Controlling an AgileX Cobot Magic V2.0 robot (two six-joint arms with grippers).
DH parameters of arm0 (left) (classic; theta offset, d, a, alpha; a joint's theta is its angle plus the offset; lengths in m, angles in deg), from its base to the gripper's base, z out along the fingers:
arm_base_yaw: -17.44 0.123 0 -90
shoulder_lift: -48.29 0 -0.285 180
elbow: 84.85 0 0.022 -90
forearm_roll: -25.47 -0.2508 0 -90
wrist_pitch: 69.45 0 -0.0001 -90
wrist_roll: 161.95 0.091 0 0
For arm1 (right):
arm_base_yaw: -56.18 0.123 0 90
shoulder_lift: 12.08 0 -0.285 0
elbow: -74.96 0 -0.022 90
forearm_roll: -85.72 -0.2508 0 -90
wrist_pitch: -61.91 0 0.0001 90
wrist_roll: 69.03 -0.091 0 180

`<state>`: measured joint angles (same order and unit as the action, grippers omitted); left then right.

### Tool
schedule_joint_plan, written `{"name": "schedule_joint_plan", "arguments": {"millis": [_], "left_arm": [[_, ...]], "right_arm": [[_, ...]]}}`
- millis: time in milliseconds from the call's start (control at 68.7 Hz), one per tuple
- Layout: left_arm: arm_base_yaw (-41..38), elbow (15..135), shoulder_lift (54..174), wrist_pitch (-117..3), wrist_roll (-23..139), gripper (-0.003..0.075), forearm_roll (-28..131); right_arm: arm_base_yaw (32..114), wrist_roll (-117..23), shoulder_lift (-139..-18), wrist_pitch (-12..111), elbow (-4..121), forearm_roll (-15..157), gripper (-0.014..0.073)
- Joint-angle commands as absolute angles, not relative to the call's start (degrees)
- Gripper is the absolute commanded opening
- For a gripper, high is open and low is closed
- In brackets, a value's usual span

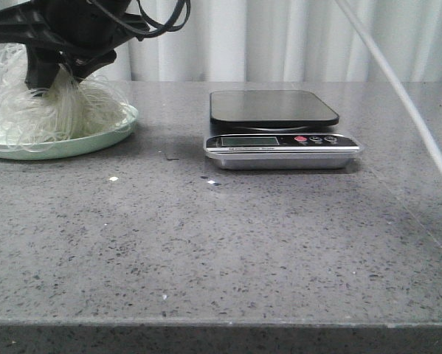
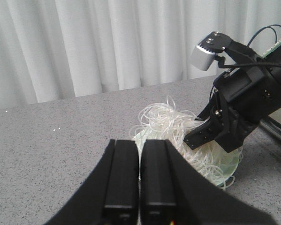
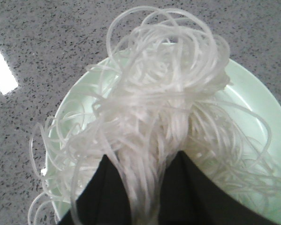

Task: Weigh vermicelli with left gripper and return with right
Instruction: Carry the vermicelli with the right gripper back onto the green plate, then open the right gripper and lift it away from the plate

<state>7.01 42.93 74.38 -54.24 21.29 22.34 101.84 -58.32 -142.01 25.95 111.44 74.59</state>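
Note:
The vermicelli is a fluffy white tangle on a pale green plate at the far left of the table. My right gripper comes down on it from above and is shut on a bundle of strands. In the right wrist view the vermicelli runs between the two black fingers over the plate. In the left wrist view my left gripper is shut and empty, hovering short of the vermicelli, the plate and the right gripper.
A kitchen scale with a bare black platform stands at the table's middle rear, right of the plate. A white curtain hangs behind the table. A thin white cable slants across the right side of the front view.

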Motion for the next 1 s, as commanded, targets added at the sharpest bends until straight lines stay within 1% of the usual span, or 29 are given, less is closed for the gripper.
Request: {"name": "schedule_joint_plan", "arguments": {"millis": [0, 29, 87, 131, 364, 568, 611, 641, 713, 801, 844, 990], "left_arm": [[7.1, 44.6, 74.7, -59.3, 20.8, 0.0136, 22.4], [7.1, 44.6, 74.7, -59.3, 20.8, 0.0136, 22.4], [7.1, 44.6, 74.7, -59.3, 20.8, 0.0136, 22.4], [7.1, 44.6, 74.7, -59.3, 20.8, 0.0136, 22.4], [7.1, 44.6, 74.7, -59.3, 20.8, 0.0136, 22.4], [7.1, 44.6, 74.7, -59.3, 20.8, 0.0136, 22.4], [7.1, 44.6, 74.7, -59.3, 20.8, 0.0136, 22.4], [7.1, 44.6, 74.7, -59.3, 20.8, 0.0136, 22.4], [7.1, 44.6, 74.7, -59.3, 20.8, 0.0136, 22.4], [7.1, 44.6, 74.7, -59.3, 20.8, 0.0136, 22.4], [7.1, 44.6, 74.7, -59.3, 20.8, 0.0136, 22.4], [7.1, 44.6, 74.7, -59.3, 20.8, 0.0136, 22.4]], "right_arm": [[101.8, -57.9, -138.0, 28.3, 113.8, 73.7, 0.0325], [101.8, -57.9, -137.9, 28.2, 113.8, 73.7, 0.0365], [101.7, -57.9, -137.4, 28.1, 113.8, 73.7, 0.0414], [101.7, -57.9, -137.0, 28.1, 113.8, 73.8, 0.043], [100.9, -57.9, -132.3, 26.3, 113.8, 74.4, 0.0435], [97.5, -57.9, -126.1, 22.0, 113.8, 74.5, 0.043], [96.6, -57.9, -125.0, 21.3, 113.8, 74.5, 0.0415], [95.8, -57.9, -124.3, 20.4, 113.8, 74.5, 0.039], [93.4, -57.9, -122.3, 17.9, 113.8, 74.5, 0.0308], [89.9, -57.9, -120.0, 14.1, 113.8, 74.5, 0.019], [88.2, -57.9, -119.0, 12.6, 113.6, 74.5, 0.015], [82.4, -57.9, -115.7, 8.4, 113.3, 74.5, 0.0153]]}}
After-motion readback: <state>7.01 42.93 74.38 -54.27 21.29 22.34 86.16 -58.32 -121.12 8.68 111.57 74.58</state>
